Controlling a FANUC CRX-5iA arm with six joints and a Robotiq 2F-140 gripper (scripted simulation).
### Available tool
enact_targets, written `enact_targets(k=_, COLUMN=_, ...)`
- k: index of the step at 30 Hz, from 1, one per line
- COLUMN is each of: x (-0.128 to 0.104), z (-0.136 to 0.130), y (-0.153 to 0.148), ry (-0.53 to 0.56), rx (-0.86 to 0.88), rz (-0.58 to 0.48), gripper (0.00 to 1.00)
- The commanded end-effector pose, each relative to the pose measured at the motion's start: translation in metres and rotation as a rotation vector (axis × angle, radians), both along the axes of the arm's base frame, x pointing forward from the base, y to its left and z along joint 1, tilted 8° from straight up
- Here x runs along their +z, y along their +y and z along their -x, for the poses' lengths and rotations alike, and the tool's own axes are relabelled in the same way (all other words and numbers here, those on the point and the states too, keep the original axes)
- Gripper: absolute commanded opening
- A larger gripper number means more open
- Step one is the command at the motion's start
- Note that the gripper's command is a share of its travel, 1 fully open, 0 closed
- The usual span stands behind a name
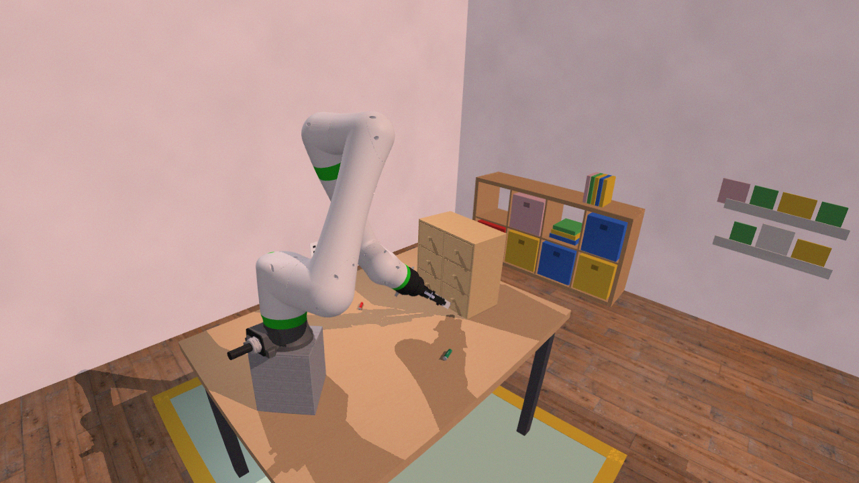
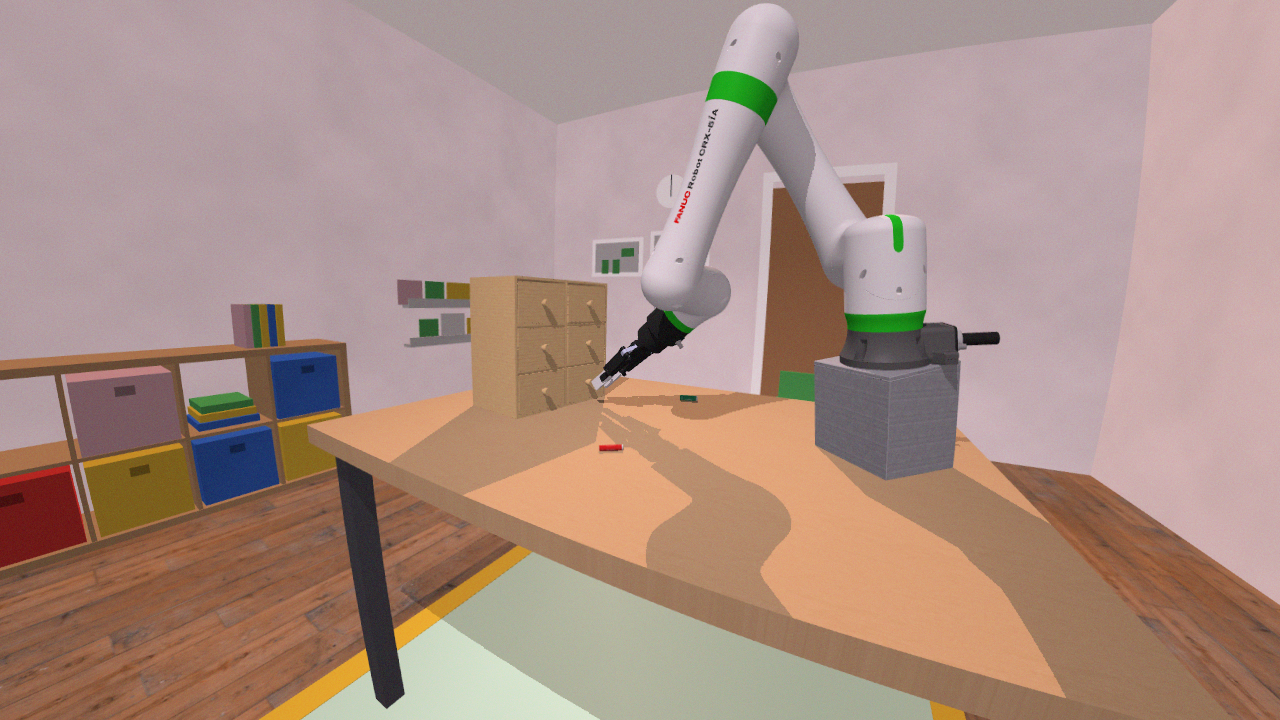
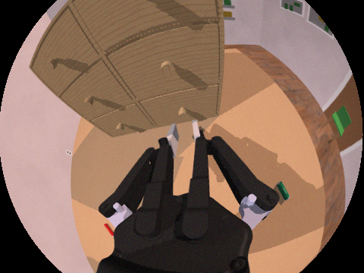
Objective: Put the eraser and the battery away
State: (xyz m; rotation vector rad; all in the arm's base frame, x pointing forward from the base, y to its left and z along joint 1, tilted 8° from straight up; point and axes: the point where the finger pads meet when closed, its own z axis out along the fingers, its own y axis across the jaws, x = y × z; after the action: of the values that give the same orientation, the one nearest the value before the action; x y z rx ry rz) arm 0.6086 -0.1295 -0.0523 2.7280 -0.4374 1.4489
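The small wooden chest (image 1: 459,261) stands at the table's far side, and all its drawers look pushed in. My gripper (image 3: 185,128) is low in front of the right drawer of the bottom row; its fingers stand narrowly apart with nothing between them. That drawer's knob (image 3: 184,112) lies just ahead of the fingertips. The gripper also shows in the top and exterior views (image 1: 446,304) (image 2: 597,382). The red eraser (image 1: 360,304) (image 2: 610,446) lies on the table near my arm. The green AA battery (image 1: 445,354) (image 2: 687,397) lies on the table towards the other side.
My grey base block (image 1: 286,375) stands by the middle of the table's left edge in the top view. A shelf unit with coloured boxes (image 1: 558,237) stands on the floor behind the table.
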Motion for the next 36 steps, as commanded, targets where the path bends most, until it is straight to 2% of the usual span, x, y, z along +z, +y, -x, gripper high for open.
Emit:
enact_targets(k=1, x=0.0, z=-0.001, y=0.0, ry=0.0, rx=0.0, rz=0.0, gripper=0.2)
enact_targets(k=19, x=0.002, z=-0.025, y=-0.007, ry=0.0, rx=0.0, rz=0.0, gripper=0.2)
enact_targets(k=36, x=0.003, z=-0.033, y=-0.009, ry=0.0, rx=0.0, rz=0.0, gripper=0.2)
